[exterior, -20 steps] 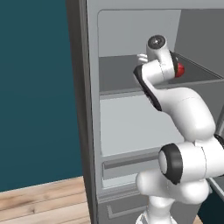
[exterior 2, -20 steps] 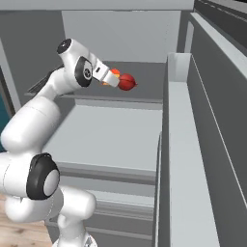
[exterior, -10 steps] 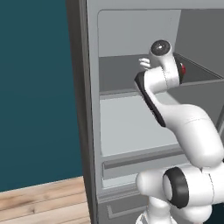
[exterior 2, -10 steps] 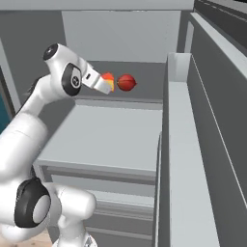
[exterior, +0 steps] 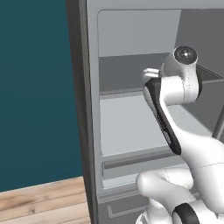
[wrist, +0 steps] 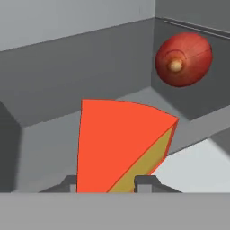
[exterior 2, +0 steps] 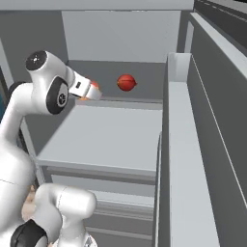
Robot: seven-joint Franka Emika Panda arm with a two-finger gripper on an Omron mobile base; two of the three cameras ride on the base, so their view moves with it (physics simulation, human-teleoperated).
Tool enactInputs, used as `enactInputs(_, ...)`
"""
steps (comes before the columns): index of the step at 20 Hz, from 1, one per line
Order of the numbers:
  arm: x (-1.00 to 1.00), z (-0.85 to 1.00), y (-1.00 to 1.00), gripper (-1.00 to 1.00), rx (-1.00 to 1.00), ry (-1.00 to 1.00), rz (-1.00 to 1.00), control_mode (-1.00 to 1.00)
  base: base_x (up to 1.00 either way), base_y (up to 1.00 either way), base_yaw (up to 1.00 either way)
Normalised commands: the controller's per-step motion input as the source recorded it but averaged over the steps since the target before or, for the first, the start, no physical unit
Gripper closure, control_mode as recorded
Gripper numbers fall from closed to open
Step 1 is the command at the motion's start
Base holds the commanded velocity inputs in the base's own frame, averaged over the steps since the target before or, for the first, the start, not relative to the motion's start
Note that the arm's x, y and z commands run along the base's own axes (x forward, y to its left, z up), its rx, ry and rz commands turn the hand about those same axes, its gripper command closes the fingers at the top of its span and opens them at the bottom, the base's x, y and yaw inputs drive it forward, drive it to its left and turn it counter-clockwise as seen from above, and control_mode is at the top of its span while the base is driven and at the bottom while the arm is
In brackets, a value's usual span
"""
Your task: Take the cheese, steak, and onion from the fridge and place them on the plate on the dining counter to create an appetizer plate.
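My gripper (wrist: 108,185) is shut on the cheese (wrist: 121,143), an orange-red wedge with a yellow face that stands between the two dark fingertips (wrist: 146,183). From the right base camera, the gripper (exterior 2: 93,91) holds the cheese (exterior 2: 95,86) near the front of the upper shelf inside the open fridge (exterior 2: 120,38). The onion (exterior 2: 126,82) is a dark-red ball that rests further back on that shelf, to the right of the gripper and apart from it. In the hand view the onion (wrist: 183,58) lies at the upper right. The steak, the plate and the dining counter are out of view.
A wide pale grey shelf (exterior 2: 111,137) lies below the upper one, with drawers (exterior: 131,168) under it. The open fridge door (exterior 2: 188,144) with its bins stands close on the right. The fridge's side wall (exterior: 83,109) rises on the left, with teal wall and wood floor (exterior: 39,205) beyond.
The arm has drawn back and to the left with the cheese in the gripper, widening the gap to the onion. The onion has stayed on the shelf.
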Motion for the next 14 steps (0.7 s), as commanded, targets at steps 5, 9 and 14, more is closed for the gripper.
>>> enactInputs(5,-1.0,0.0,0.0,1.0,-0.07,-0.07,0.35,-1.0,0.0,0.0,0.0)
enactInputs(9,-0.86,0.04,0.0,1.0,-0.08,-0.15,0.3,-1.0,0.0,0.0,0.0)
enactInputs(14,-0.64,0.06,0.0,1.0,-0.05,-0.14,0.31,-1.0,0.0,0.0,0.0)
